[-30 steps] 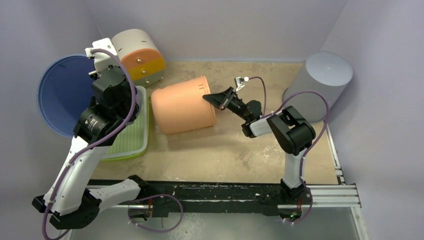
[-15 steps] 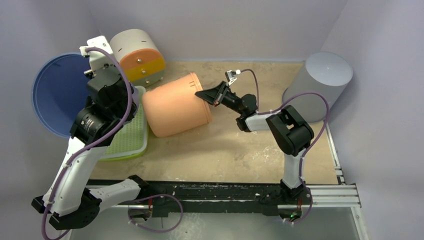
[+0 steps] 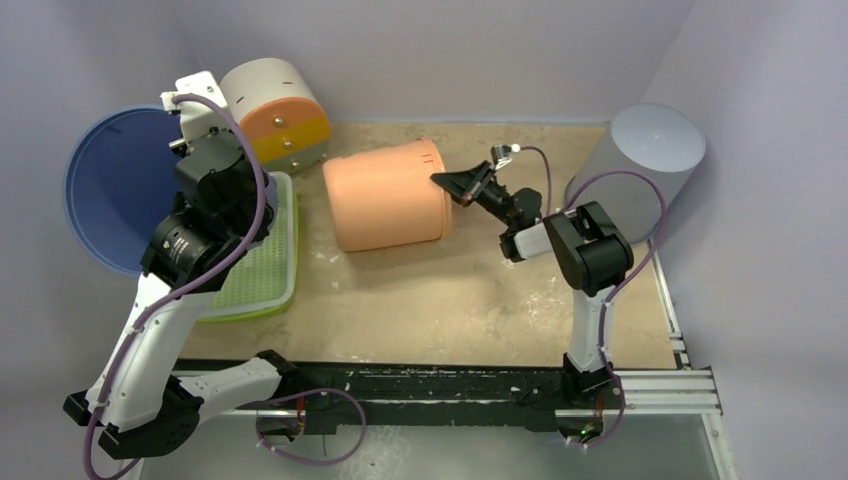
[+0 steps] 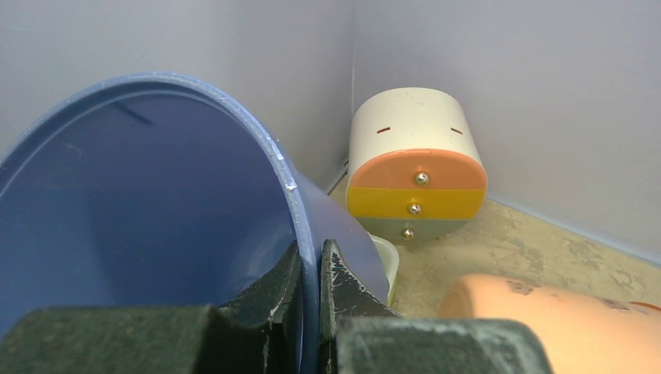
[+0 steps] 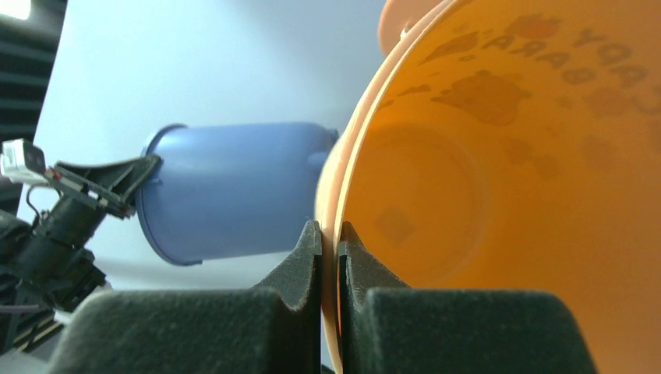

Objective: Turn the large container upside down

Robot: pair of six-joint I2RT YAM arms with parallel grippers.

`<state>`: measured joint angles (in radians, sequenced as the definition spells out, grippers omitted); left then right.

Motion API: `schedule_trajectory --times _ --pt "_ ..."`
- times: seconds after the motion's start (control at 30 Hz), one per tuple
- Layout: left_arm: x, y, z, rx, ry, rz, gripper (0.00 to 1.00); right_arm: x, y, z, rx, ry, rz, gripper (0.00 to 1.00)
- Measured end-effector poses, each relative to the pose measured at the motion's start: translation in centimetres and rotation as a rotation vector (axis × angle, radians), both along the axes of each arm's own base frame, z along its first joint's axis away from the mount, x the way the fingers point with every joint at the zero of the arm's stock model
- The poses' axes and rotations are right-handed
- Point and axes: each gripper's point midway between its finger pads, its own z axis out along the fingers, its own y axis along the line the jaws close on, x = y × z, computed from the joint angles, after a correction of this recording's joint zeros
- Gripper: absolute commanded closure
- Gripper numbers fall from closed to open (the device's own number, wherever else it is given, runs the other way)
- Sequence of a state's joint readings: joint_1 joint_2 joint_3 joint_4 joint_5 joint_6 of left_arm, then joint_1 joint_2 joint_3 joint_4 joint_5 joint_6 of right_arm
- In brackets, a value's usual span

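Observation:
A big blue container [image 3: 112, 200] hangs tilted on its side at the far left, mouth toward the camera. My left gripper [image 4: 310, 261] is shut on its rim, one finger inside and one outside; the container fills the left of the left wrist view [image 4: 140, 202]. An orange container [image 3: 385, 195] lies on its side mid-table, mouth to the right. My right gripper [image 3: 447, 183] is shut on its rim; the right wrist view looks into its orange inside [image 5: 507, 195], with the gripper [image 5: 330, 234] pinching the rim. The blue container also shows there [image 5: 234, 191].
A white drawer unit with orange, yellow and grey fronts [image 3: 278, 110] stands at the back left and shows in the left wrist view [image 4: 417, 167]. A green tray [image 3: 265, 260] lies under the left arm. A grey cylinder [image 3: 640, 165] stands at the right wall.
The right gripper first pushed the orange container left, then drew it right and toward the back. The left arm shifted the blue container slightly left, then stayed still.

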<state>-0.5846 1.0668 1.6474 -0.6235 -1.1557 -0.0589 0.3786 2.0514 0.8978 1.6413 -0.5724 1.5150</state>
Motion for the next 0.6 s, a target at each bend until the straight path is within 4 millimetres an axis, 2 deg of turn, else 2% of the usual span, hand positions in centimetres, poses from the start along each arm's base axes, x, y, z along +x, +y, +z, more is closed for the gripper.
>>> schedule_trajectory --times 0.1,0.27,0.43,0.6 --pt "0.0 0.0 0.0 0.0 0.0 0.001 1.0 1.5 -2.9 -0.3 0.001 0.021 -0.06 1.0" --pt "0.0 0.0 0.0 0.0 0.0 0.001 1.0 3.3 -7.1 -2.3 0.005 0.101 -0.146 1.0" --pt "0.1 0.0 0.0 0.001 0.002 0.001 1.0 4.1 -9.5 -4.1 0.01 0.165 -0.205 1.0" --pt "0.1 -0.1 -0.2 0.003 0.004 0.001 1.0 4.8 -10.5 -5.5 0.009 0.198 -0.239 0.96"
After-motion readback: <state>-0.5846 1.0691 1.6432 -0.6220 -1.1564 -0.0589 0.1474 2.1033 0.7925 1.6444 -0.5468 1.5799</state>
